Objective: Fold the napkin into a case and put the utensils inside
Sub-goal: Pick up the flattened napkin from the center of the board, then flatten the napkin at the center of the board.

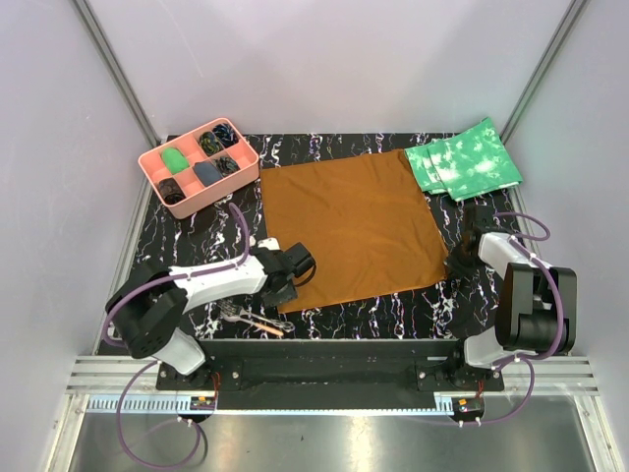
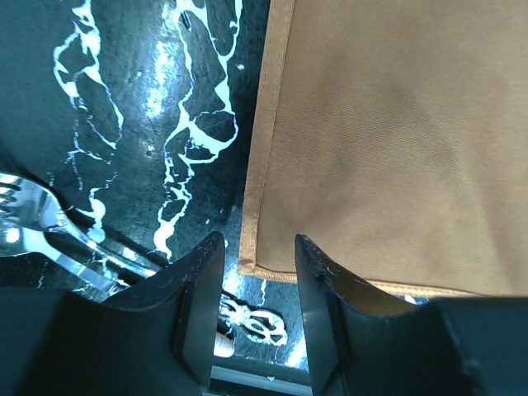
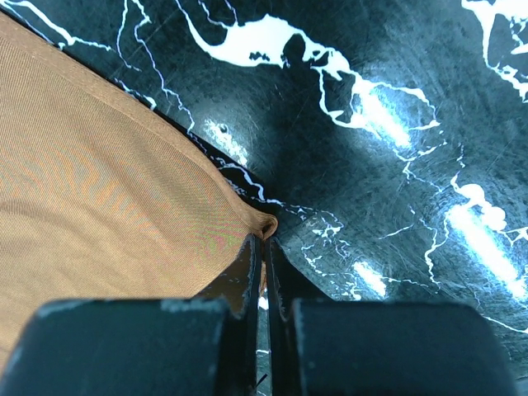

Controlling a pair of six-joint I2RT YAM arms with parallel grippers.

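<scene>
At near corners of the napkin (image 1: 354,226), the right gripper (image 3: 263,243) pinches it (left gripper (image 2: 258,241) straddles, half-open).

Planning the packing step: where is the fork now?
In the top view the fork lies on the left by the table's near edge, beside the left arm, just left of the napkin's corner.

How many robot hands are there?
2. The left gripper is open at the near-left corner of the napkin; the right gripper is closed on its near-right corner.
</scene>
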